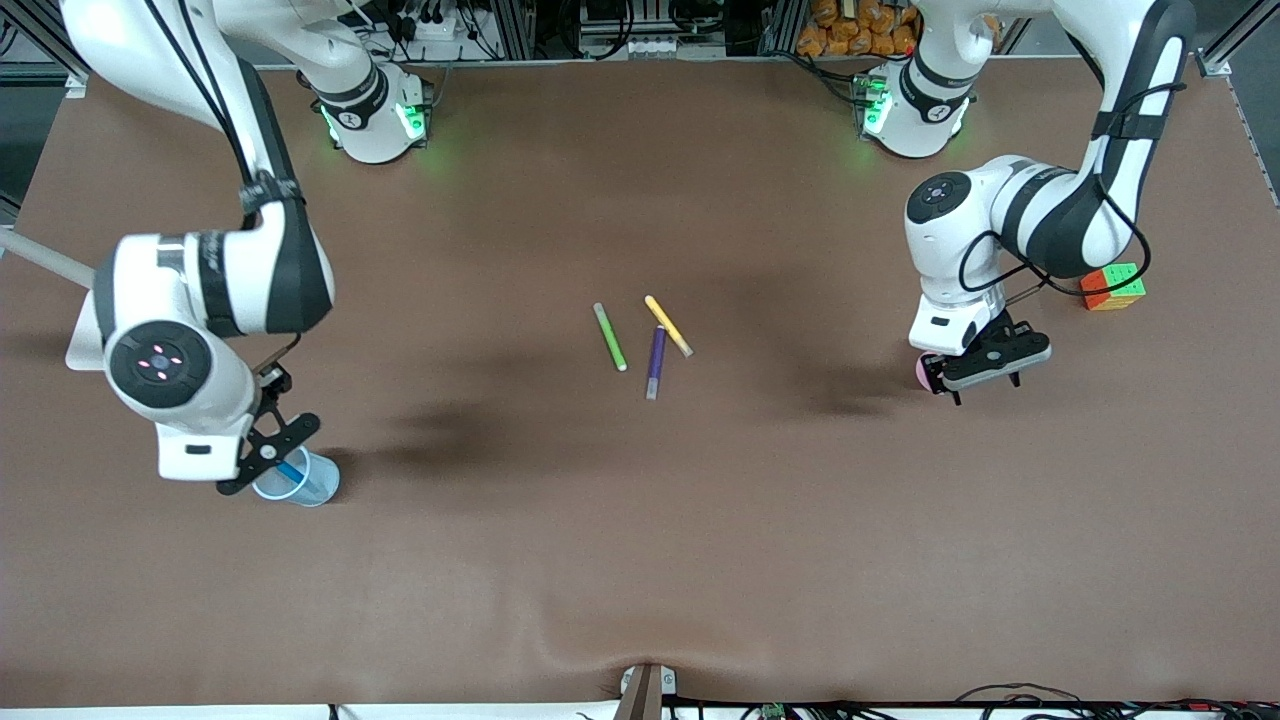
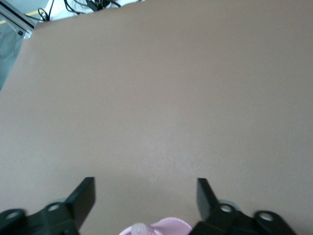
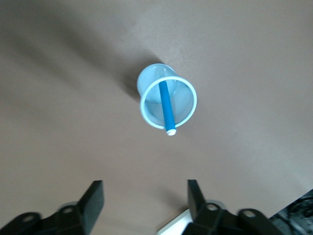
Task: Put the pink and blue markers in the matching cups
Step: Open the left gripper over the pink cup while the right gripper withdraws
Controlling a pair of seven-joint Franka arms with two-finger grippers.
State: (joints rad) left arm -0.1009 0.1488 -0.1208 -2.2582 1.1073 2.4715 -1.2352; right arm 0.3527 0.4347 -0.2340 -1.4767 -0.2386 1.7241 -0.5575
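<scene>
**Two cups, each under an open gripper**

One blue marker [image 3: 166, 107] leans inside the blue cup [image 3: 168, 103], directly below the right gripper [image 3: 144, 205], jaws apart and empty. One pink cup [image 1: 923, 371] sits under the left gripper [image 2: 145, 200], likewise spread, holding nothing. Three loose markers lie mid-table: green [image 1: 610, 337], yellow [image 1: 668, 325], purple [image 1: 656, 361].

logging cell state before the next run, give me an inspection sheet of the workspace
surface: brown table, a small ripple at the edge nearest the front camera
job's things: blue marker leaning in blue cup; pink cup with a marker cap showing at its rim
clutter: green marker, yellow marker, purple marker mid-table; colour cube
grippers: left gripper open over pink cup; right gripper open over blue cup
cables: black cable looped on the left arm
surroundings: frame rails and wiring by the bases
</scene>
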